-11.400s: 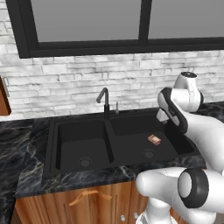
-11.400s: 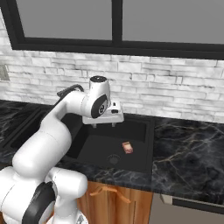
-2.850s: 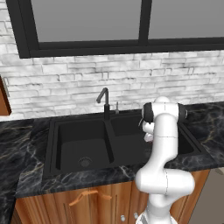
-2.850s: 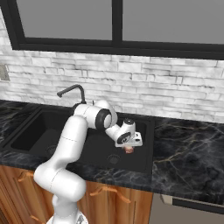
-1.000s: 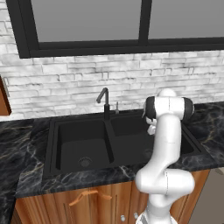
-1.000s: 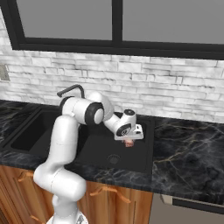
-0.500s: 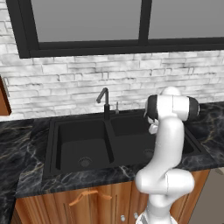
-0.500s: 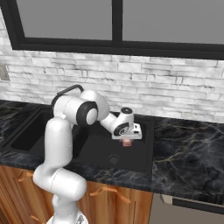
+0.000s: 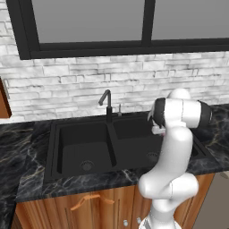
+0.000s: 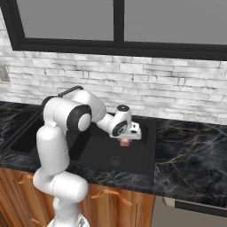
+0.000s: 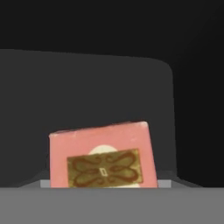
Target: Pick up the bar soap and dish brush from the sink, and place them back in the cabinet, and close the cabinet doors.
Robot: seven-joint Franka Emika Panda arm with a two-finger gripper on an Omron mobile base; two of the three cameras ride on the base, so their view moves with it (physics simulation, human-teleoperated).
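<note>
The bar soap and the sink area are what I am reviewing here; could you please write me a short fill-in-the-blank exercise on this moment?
1. The gripper holds the bar soap, its jaws shut on it, above the ______ basin of the sink, seen from the robot.
2. The soap's pink face carries a ______ patterned label.
3. The wall behind the faucet is pale ______.
4. Above that wall sits a window with a ______ frame.

Missing words: right; golden-brown; brick; black

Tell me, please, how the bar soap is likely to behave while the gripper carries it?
The bar soap looks like a flat-faced rigid block, so it probably won't bend or roll. It sits tilted at the gripper, so it might slip or twist.
</note>
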